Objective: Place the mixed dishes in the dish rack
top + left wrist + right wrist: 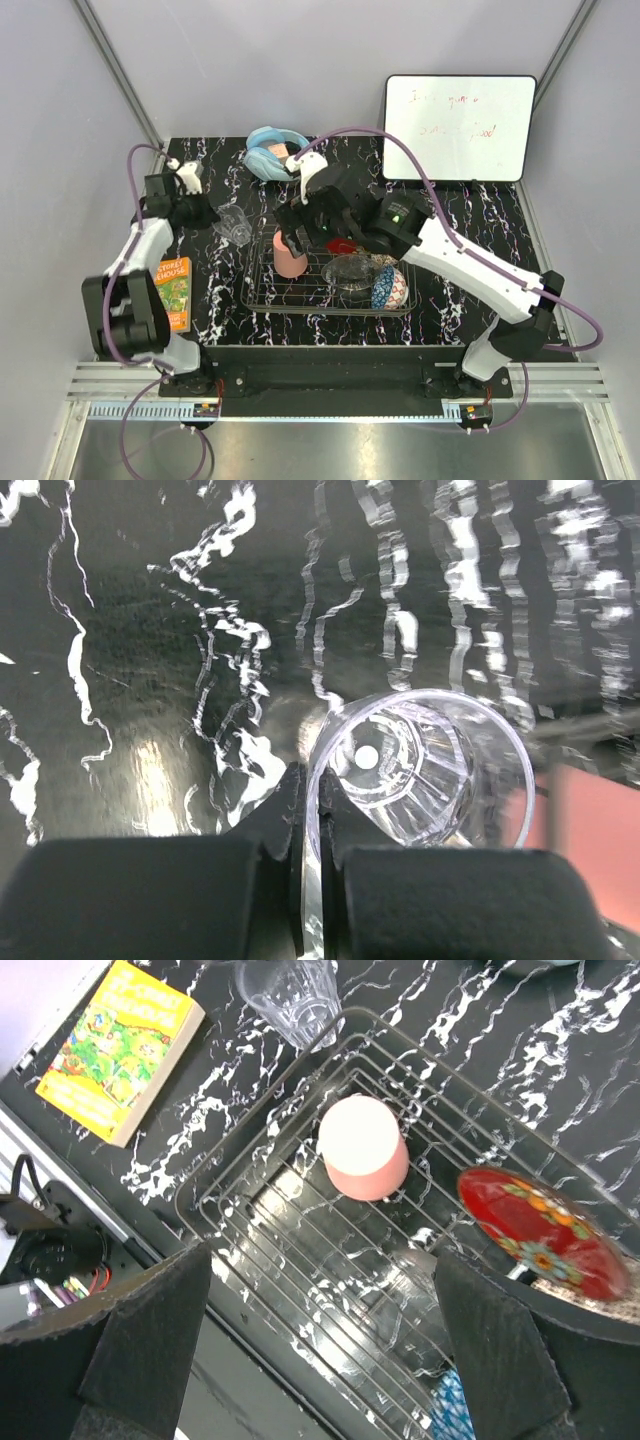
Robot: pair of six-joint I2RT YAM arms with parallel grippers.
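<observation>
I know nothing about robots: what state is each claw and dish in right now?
Tumbler: tilted, outside rack.
Left gripper: shut on tumbler's rim.
Right gripper: open, above rack.
Pink cup: upside down in rack.
Red dish: leaning on edge in rack.
Blue bowl: on edge in rack.

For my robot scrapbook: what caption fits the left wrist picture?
Left claw pinching the rim of a small clear glass tumbler, marbled black table behind.
</observation>
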